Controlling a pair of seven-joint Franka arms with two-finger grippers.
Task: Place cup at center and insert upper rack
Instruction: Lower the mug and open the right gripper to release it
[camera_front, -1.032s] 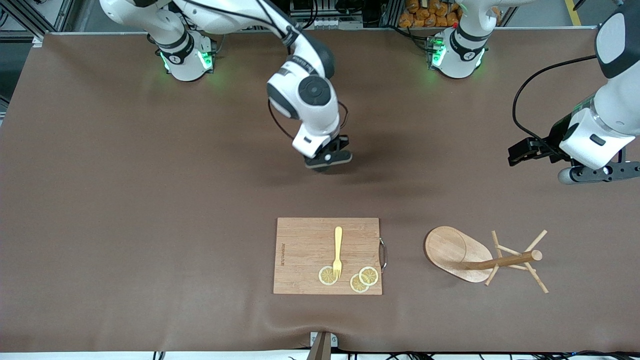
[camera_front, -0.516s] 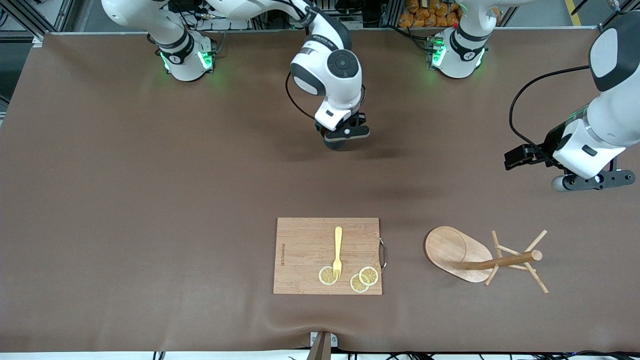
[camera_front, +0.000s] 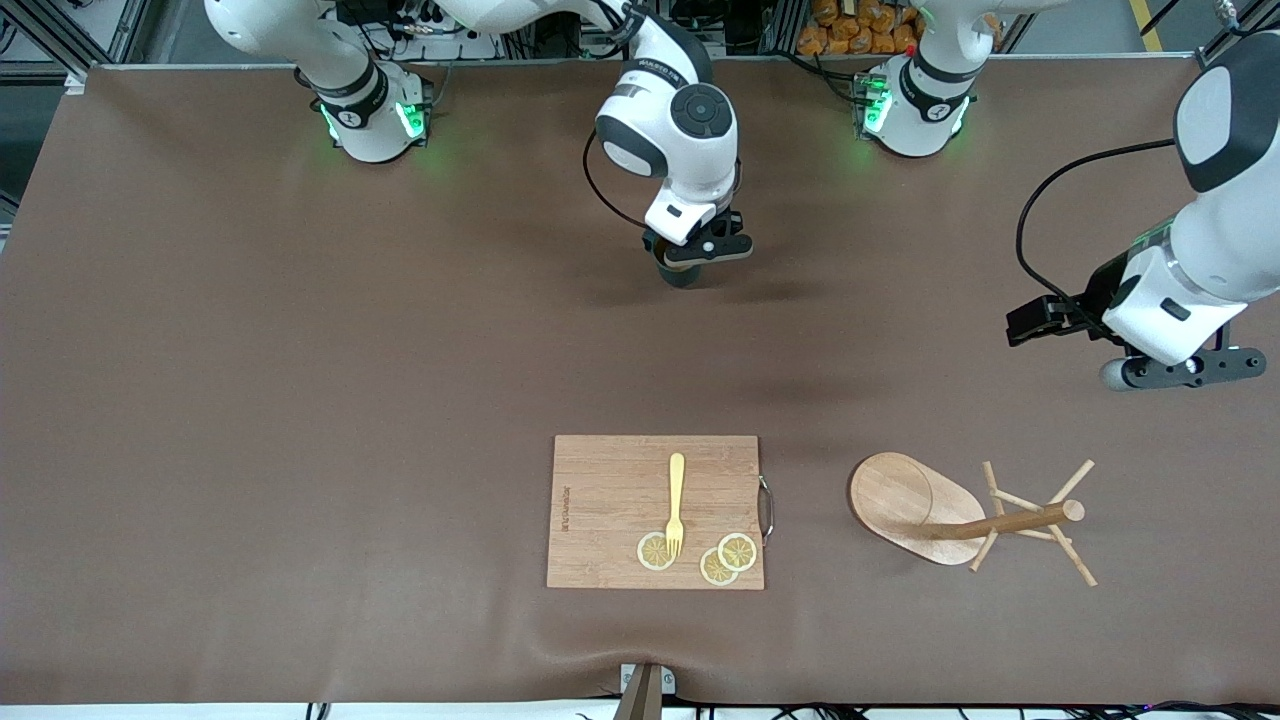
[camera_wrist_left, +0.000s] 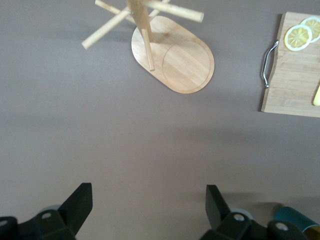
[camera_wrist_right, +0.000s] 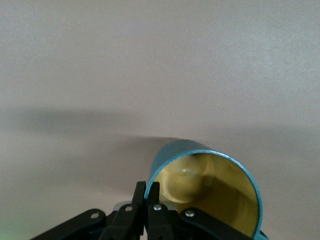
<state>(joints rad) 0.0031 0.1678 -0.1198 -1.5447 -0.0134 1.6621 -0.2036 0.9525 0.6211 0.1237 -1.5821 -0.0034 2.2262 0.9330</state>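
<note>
The cup (camera_wrist_right: 205, 182) is dark teal outside and yellowish inside. My right gripper (camera_wrist_right: 146, 194) is shut on its rim, one finger inside and one outside. In the front view the right gripper (camera_front: 690, 262) holds the cup (camera_front: 683, 277) tilted, low over the bare brown mat. The cup (camera_wrist_left: 292, 218) also shows at the edge of the left wrist view. The upper rack (camera_front: 960, 515), a light wooden mug tree, stands on its oval base (camera_wrist_left: 175, 62) toward the left arm's end of the table. My left gripper (camera_front: 1180, 372) hangs open over bare mat near that end, holding nothing (camera_wrist_left: 149, 210).
A wooden cutting board (camera_front: 600, 480) with a metal handle (camera_front: 767, 508) lies beside the rack, toward the right arm's end. On it are a yellow fork (camera_front: 676, 503) and lemon slices (camera_front: 726, 558). The board's handle end (camera_wrist_left: 287, 75) shows in the left wrist view.
The right gripper has carried the cup toward the robots' bases and a little toward the left arm's end. The left gripper has drifted slightly lower in the front view.
</note>
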